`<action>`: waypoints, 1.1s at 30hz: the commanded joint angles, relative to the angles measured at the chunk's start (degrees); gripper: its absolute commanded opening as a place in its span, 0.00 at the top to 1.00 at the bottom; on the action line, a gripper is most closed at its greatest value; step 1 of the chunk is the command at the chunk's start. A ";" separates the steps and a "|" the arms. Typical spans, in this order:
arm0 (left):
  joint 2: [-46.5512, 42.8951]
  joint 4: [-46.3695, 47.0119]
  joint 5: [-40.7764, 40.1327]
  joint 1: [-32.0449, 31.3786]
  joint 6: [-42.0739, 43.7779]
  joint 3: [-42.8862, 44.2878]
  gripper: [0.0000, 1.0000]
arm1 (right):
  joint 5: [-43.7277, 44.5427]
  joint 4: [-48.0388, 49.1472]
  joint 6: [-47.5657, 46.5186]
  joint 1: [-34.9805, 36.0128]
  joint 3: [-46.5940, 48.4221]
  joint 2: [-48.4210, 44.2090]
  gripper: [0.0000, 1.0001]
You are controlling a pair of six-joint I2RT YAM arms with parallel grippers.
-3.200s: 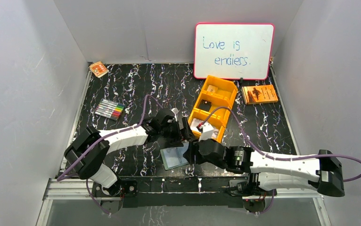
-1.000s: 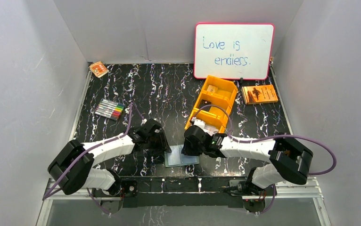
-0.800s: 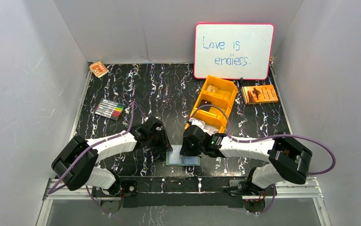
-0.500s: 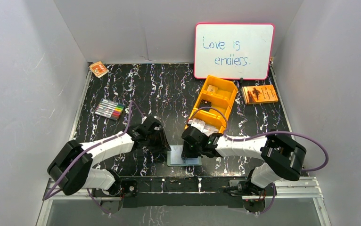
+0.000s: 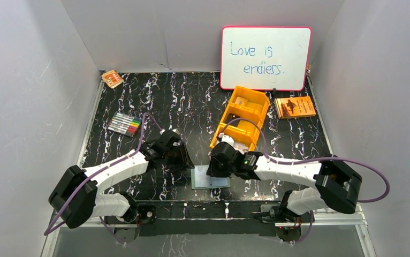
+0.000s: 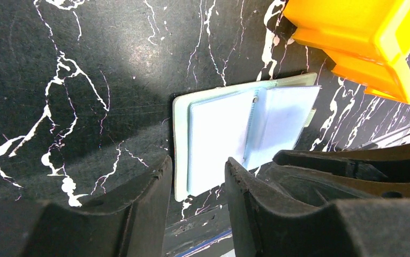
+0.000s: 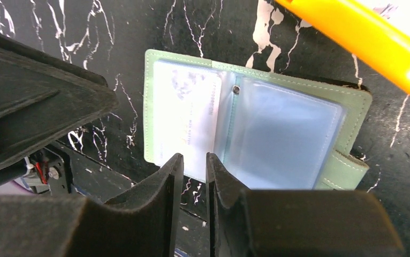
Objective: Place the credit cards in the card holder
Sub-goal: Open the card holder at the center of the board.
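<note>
Your left arm [image 5: 118, 169] reaches forward and inward from its base, forearm low, wrist tipped down. The left end effector [image 5: 185, 162] sits at the left edge of the card holder [image 5: 211, 180]. Its fingers [image 6: 144, 203] are parted with a clear gap and nothing between them.

Your right arm [image 5: 291, 169] stretches leftward, elbow folded back near its base. The right end effector [image 5: 214, 168] hangs over the card holder's far edge. Its fingers [image 7: 162, 198] are a narrow slit apart, with nothing visibly gripped. Both end effectors point down, close together over the card holder.
</note>
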 commanded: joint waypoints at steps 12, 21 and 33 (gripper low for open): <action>-1.63 4.17 6.53 0.16 -4.63 0.34 0.55 | 4.91 -6.75 -0.92 -0.44 -2.55 -0.56 0.79; 2.67 6.73 7.07 -2.52 -5.71 0.42 0.47 | 2.01 -2.44 0.75 -0.44 -5.94 2.42 0.83; 7.13 6.90 6.84 -3.22 -5.01 0.50 0.46 | 1.62 -1.64 1.18 -0.49 -6.94 2.67 0.84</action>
